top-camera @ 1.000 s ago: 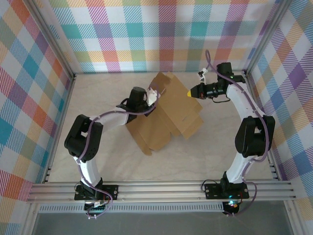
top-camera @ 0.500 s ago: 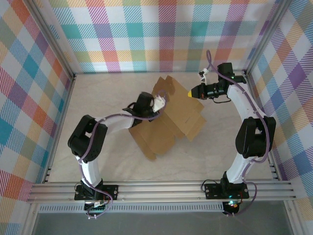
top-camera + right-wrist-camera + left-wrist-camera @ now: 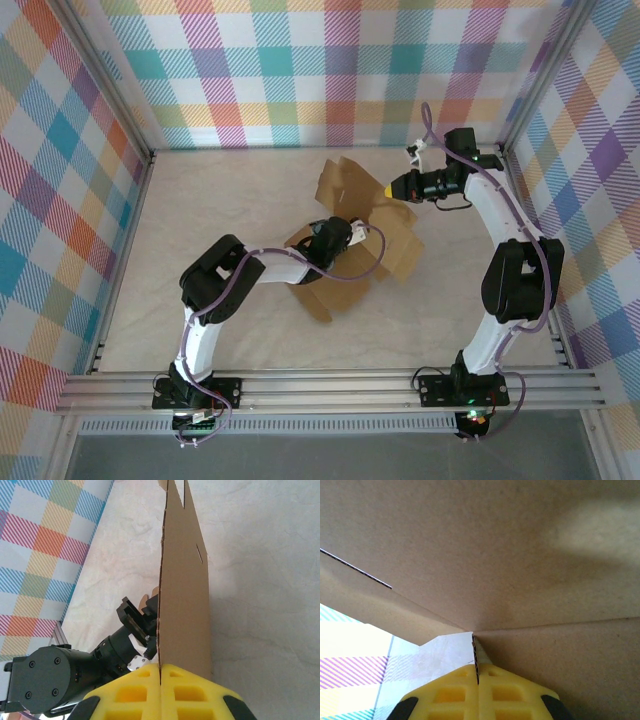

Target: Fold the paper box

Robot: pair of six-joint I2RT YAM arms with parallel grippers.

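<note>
Brown corrugated cardboard, the paper box [image 3: 345,185], sits as an unfolded sheet, partly lifted off the pale table [image 3: 200,220], between the two claws. The left claw [image 3: 355,232] is clenched on one cardboard edge. Its yellow fingertips [image 3: 455,692] pinch the sheet, which spreads above and ahead of them. The right claw [image 3: 389,189] grasps the sheet's far side. Seen from that wrist, a slotted panel stands on edge straight ahead of the closed claw, with the left arm [image 3: 75,670] just beside the panel.
</note>
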